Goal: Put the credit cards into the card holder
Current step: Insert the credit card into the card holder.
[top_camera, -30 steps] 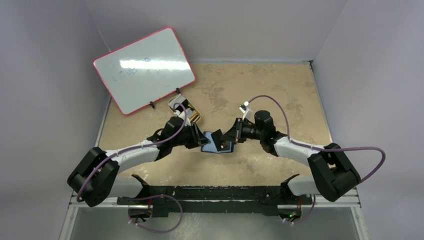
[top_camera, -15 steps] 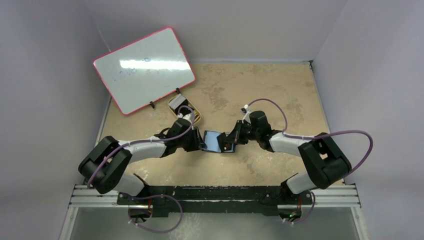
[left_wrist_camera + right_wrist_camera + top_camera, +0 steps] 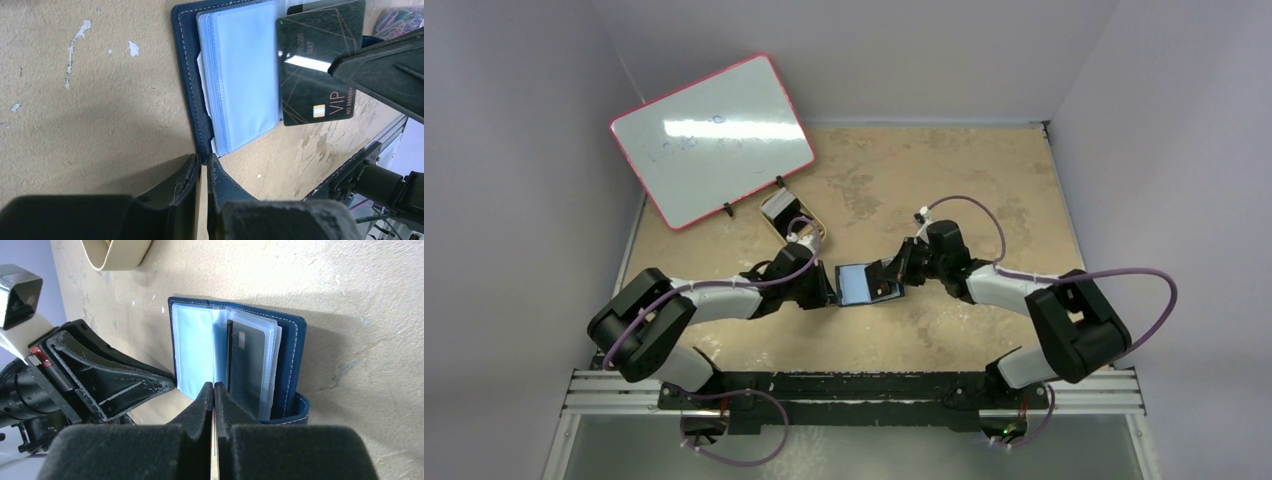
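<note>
The left gripper (image 3: 202,164), wider a second ago, now pinches the near cover edge of the card holder (image 3: 240,75), which lies open on the table (image 3: 100,100) instead of tilted up. The right gripper (image 3: 214,388) stays clamped on a black credit card (image 3: 315,65), held over the clear pockets.

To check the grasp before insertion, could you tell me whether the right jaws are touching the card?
Touching. The right wrist view shows the card edge-on, pinched between the right gripper's shut jaws.
</note>
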### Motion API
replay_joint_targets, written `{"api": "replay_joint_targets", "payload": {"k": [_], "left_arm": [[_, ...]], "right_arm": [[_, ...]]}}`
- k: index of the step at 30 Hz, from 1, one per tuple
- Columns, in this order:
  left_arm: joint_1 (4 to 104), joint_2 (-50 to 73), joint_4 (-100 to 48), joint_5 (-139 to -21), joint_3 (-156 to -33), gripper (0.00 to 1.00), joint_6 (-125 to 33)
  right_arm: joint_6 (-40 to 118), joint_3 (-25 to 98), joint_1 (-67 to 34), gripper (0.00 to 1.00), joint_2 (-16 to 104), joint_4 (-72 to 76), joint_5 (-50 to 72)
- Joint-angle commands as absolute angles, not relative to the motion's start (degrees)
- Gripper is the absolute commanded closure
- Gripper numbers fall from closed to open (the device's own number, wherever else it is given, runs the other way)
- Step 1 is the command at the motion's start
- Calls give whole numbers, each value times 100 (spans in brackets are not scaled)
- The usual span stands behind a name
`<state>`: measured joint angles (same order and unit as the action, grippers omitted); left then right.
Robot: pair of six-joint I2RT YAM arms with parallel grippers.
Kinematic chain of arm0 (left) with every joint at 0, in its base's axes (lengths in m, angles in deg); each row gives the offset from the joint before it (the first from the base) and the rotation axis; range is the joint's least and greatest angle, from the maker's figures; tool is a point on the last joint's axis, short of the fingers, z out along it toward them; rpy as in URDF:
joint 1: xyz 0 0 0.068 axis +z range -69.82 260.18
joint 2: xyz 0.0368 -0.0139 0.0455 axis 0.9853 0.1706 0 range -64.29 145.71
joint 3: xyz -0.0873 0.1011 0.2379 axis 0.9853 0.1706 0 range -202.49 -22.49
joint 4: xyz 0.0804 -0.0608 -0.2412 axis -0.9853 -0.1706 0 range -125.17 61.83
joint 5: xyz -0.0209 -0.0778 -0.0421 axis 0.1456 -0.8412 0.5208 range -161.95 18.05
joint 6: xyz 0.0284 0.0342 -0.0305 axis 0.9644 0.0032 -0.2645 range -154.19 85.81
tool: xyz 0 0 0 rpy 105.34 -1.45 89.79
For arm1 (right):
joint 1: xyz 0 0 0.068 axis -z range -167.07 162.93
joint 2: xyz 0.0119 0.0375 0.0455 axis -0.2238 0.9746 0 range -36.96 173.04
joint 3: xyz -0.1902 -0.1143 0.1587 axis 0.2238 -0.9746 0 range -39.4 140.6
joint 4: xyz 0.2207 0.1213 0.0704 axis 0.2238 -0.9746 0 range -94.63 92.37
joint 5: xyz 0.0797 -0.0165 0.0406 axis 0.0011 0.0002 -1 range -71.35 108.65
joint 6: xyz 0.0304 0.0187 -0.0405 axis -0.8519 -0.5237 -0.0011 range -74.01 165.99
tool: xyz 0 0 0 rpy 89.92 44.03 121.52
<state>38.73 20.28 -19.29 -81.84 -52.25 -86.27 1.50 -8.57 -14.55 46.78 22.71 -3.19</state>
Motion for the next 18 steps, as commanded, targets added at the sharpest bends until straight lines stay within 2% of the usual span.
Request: {"api": "replay_joint_targets", "payload": {"k": [1, 18], "left_arm": [[3828, 1988, -1764, -8051, -5165, 92, -8753], [3808, 2111, -1641, -8138, -5204, 93, -8908]], "right_arm": [[216, -788, -1403, 100, 4391, 2158, -20], [293, -1037, -1388, 100, 4889, 2945, -486]]}}
